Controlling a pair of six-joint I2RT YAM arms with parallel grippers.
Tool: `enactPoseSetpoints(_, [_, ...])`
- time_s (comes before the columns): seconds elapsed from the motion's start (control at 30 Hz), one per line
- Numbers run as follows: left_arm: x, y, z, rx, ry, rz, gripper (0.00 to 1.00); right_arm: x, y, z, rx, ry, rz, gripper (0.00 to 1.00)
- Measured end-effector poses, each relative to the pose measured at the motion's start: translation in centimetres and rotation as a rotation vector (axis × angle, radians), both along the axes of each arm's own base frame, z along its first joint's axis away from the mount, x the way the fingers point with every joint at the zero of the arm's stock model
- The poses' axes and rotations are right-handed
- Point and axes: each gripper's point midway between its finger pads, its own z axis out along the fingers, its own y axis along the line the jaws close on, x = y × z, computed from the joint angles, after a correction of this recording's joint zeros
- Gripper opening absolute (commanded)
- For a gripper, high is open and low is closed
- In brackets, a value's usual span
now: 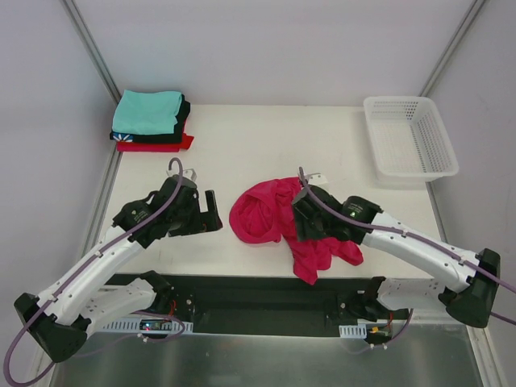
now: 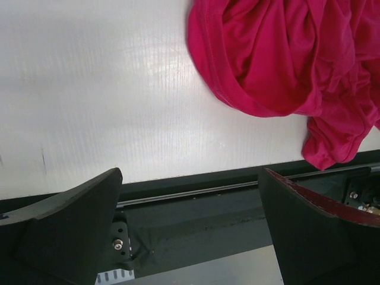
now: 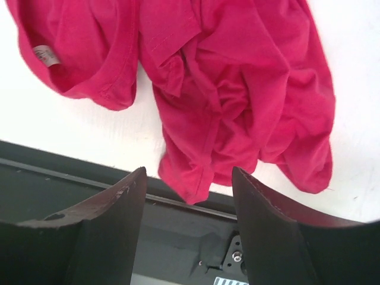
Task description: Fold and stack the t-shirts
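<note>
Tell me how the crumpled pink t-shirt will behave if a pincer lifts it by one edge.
Probably floppy: the pink t-shirt lies in soft folds, so it should drape and hang from the pinch. Likely light, since the cloth looks thin at its hem. Pushed, it may bunch up rather than slide on the table, as it is already loosely heaped.

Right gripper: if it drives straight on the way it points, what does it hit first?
The pink shirt: its bunched part lies dead ahead of the right gripper, at the table's near edge. Depth is unclear, but nothing shows in between.
</note>
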Motion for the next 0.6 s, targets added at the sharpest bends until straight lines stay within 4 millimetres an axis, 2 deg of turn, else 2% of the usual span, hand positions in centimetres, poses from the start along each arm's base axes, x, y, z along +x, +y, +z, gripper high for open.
enactPoseSetpoints(0.1, [0.2,0.8,1.0,0.003,-0.030,0.029,0.99,0.7,-0.1,-0.4,-0.073,-0.064,-0.010,0.62])
enactPoseSetpoints(0.23, [0.7,1.8,1.8,0.001,-0.051,0.075,0.99,1.3,1.1,-1.5,-0.132,-0.110,0.004,0.61])
enactPoseSetpoints(0.47, [0.9,2.8,1.6,0.023,-0.045,0.096,0.99,1.5,5.9,-6.0,-0.241,-0.085,0.063,0.56])
enactPoseSetpoints(0.6, [0.7,3.4,1.6,0.036,-0.041,0.105,0.99,1.4,7.7,-7.1,-0.239,-0.082,0.080,0.56])
